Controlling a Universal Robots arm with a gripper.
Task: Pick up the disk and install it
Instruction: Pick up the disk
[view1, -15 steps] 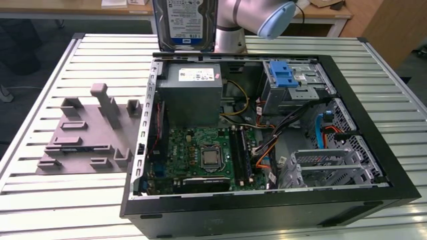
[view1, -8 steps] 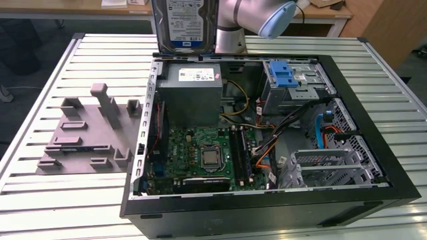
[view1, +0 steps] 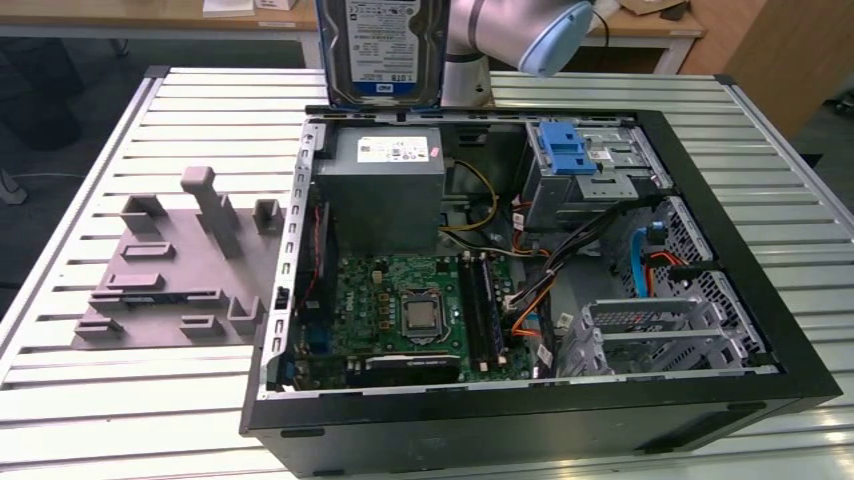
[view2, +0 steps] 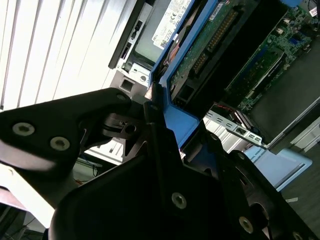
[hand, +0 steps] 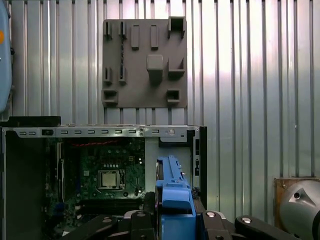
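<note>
The disk (view1: 380, 45) stands on end, long axis up and down, with its labelled face turned toward the exterior view. It hangs over the far wall of the open computer case (view1: 747, 300), above the grey box (view1: 387, 185) in the case's far corner on the exterior view's left. In the second wrist view the gripper (view2: 176, 119) is closed on the disk. Its black fingers (view2: 152, 130) press on either side of the blue bracket (view2: 182, 125) that frames the disk. The disk reaches straight out from the gripper toward the case, its green underside showing. The arm (view1: 534, 30) rises behind the disk. Inside the case lies the green circuit board (view1: 407, 310). A grey plate (view1: 167, 260) with raised blocks rests on the slatted table (view1: 80, 400) beside the case.
</note>
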